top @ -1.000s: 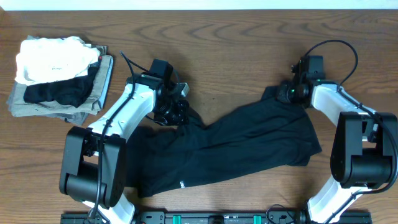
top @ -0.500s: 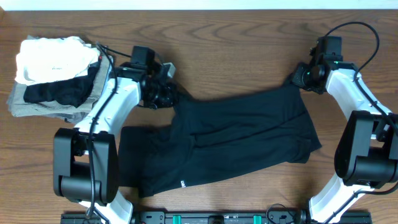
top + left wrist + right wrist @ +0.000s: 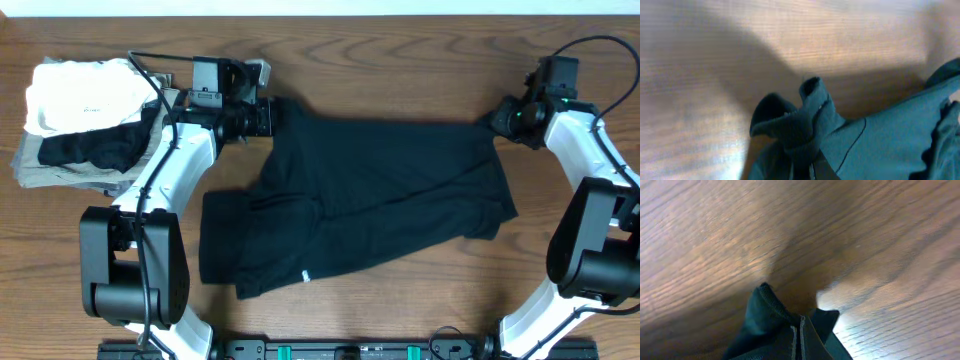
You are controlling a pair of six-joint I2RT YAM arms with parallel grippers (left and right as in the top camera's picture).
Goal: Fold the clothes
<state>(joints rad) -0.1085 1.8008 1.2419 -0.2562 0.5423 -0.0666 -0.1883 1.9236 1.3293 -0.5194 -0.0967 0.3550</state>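
Note:
The clothes [image 3: 380, 190], a black T-shirt, lie spread across the middle of the wooden table [image 3: 380, 60]. The shirt's far edge is stretched between my two grippers. My left gripper [image 3: 268, 112] is shut on the far left corner, beside the stack of folded garments. In the left wrist view a bunched fold of dark cloth [image 3: 805, 120] sticks out past the shut left gripper [image 3: 812, 167]. My right gripper [image 3: 500, 122] is shut on the far right corner. The right wrist view shows a small tuft of cloth [image 3: 765, 315] pinched in the shut right gripper [image 3: 801, 337] just above the wood.
A stack of folded garments sits at the far left: a white one [image 3: 85, 90] on top, a black one [image 3: 85, 152] below it, grey ones [image 3: 165, 130] underneath. The arm bases [image 3: 135, 290] [image 3: 595, 270] stand at the near edge on either side.
Both grippers have moved toward the far edge and outward with the shirt corners in them. The shirt has gone from a slanted bunch to a wider, flatter spread.

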